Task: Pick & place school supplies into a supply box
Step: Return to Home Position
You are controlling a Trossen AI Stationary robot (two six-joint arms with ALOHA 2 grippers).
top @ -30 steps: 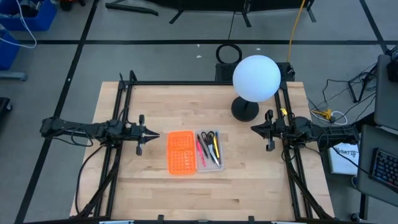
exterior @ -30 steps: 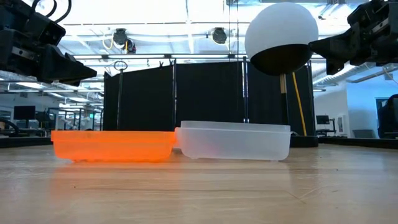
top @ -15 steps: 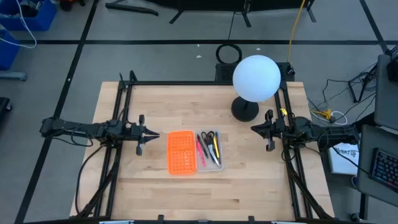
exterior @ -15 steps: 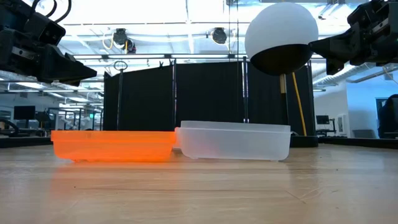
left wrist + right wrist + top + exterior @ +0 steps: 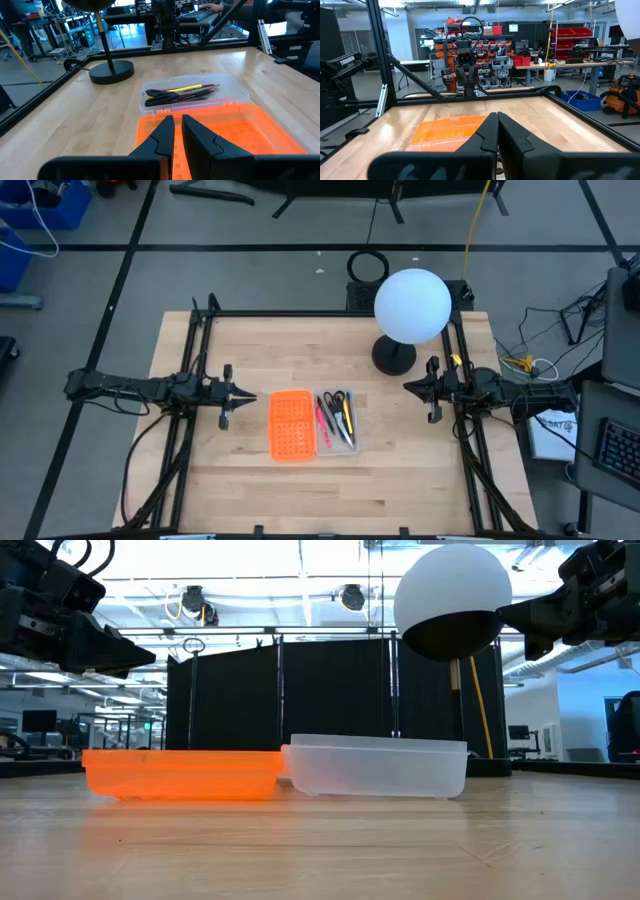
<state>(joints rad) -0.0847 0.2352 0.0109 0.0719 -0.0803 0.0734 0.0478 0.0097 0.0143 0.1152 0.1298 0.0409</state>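
Nothing moved, left tool [image 5: 251, 395] slightly open, right tool [image 5: 406, 386] closed, empty, thin pens [image 5: 346, 420], scissors [image 5: 334, 400] in translucent tray [image 5: 375, 768], orange gridded half [image 5: 291, 425] joined.

Open supply box [image 5: 292, 426] lies near the centre of a light wooden table [image 5: 250, 480], orange half beside translucent tray; a white globe lamp [image 5: 411, 305] stands behind it.

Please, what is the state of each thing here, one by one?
Supply box: open, both halves flat.
Pens: lying inside the box's clear half.
Scissors: lying in the same half.
Left gripper: slightly open, empty, in the air.
Right gripper: shut, empty, in the air.
Globe lamp: upright.
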